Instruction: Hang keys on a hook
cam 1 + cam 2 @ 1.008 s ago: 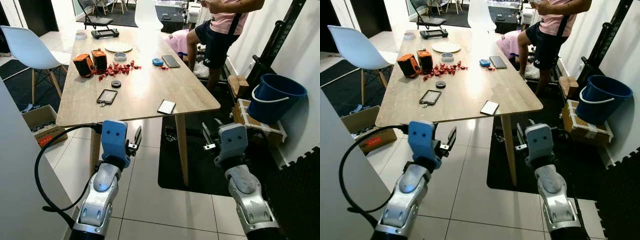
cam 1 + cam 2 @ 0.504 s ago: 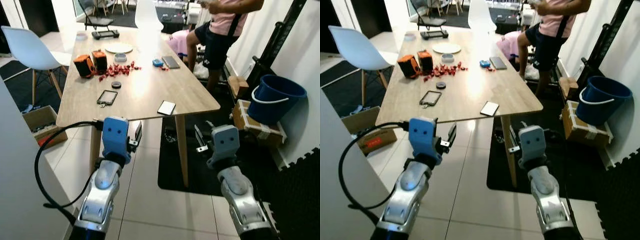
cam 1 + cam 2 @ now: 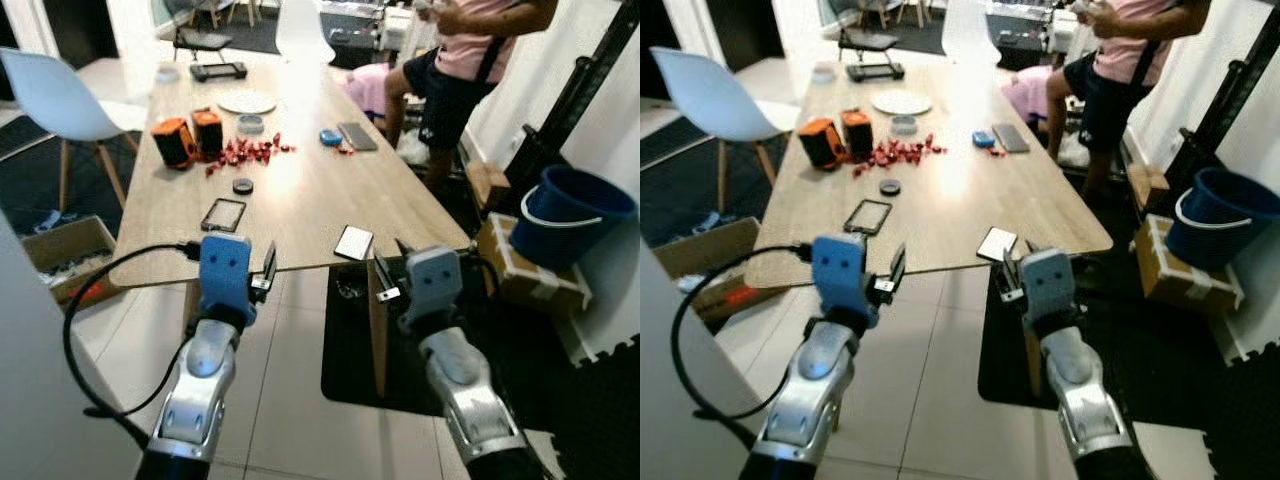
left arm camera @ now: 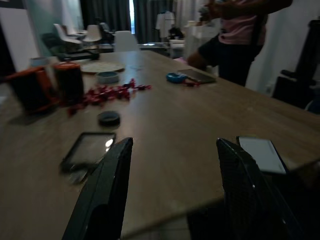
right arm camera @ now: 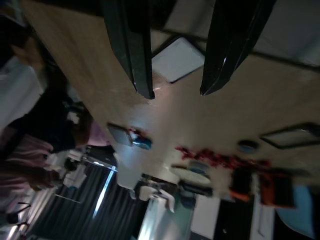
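Left eye view: both grippers empty at table point(image 3: 400, 190) edge.
Left gripper point(image 4: 172, 190) and right gripper point(image 5: 182, 55) fingers spread wide; keys unidentified, likely light, rigid, pinch at ring.

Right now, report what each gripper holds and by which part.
Nothing is held: the left gripper and the right gripper both have open, empty jaws.

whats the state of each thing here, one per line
left pincer: open, empty, raised at the table's near edge
right pincer: open, empty, near the white phone
white phone: flat, at the near edge
dark phone: flat on the table
blue bucket: upright on a box
white chair: upright, unoccupied
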